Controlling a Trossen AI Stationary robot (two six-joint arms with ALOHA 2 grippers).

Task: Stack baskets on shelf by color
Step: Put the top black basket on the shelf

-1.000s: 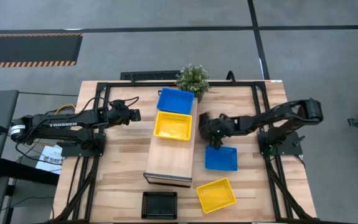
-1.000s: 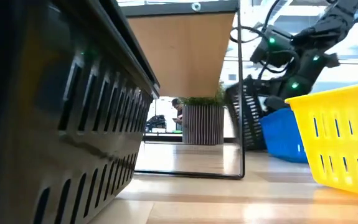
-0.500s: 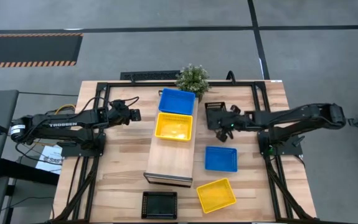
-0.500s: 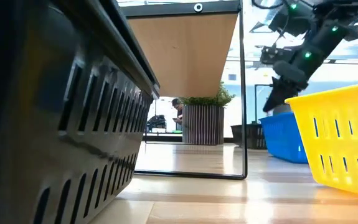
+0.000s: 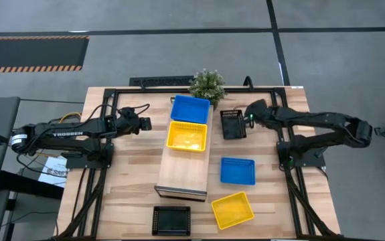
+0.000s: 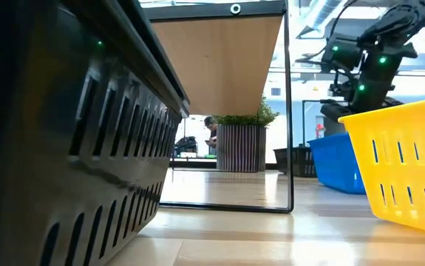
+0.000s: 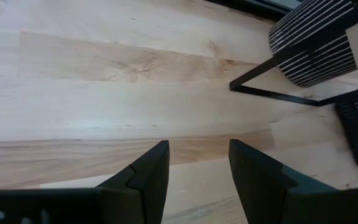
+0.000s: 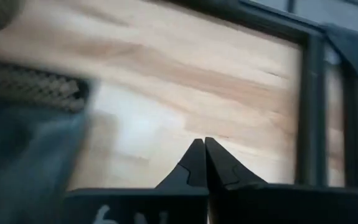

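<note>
From above, the shelf (image 5: 183,161) runs from the middle of the bench (image 5: 132,174) toward twelve o'clock. A blue basket (image 5: 189,109) sits at its twelve o'clock end, and a yellow basket (image 5: 186,136) lies just behind it toward six o'clock, touching it; the rest of the plank is bare wood.

A black basket (image 5: 233,124) rests on the bench just beside the shelf at three o'clock. A second blue basket (image 5: 238,171) lies flat at about four o'clock from the shelf's middle, and a second yellow basket (image 5: 232,209) sits skewed at five o'clock near the bench edge. Another black basket (image 5: 171,220) stands at six o'clock, just past the shelf's near end; in the low view it fills the foreground (image 6: 64,148).

The right hand (image 5: 251,115) hovers at the three o'clock side of the black basket, and its fingers (image 8: 194,163) are pressed together on nothing. The left hand (image 5: 144,124) waits at nine o'clock, well apart from the shelf, its fingers (image 7: 146,171) spread with only bare wood between them.

A potted plant (image 5: 207,85) stands at twelve o'clock beyond the shelf. Through the shelf frame in the low view a person (image 6: 211,131) shows far off in the room.
</note>
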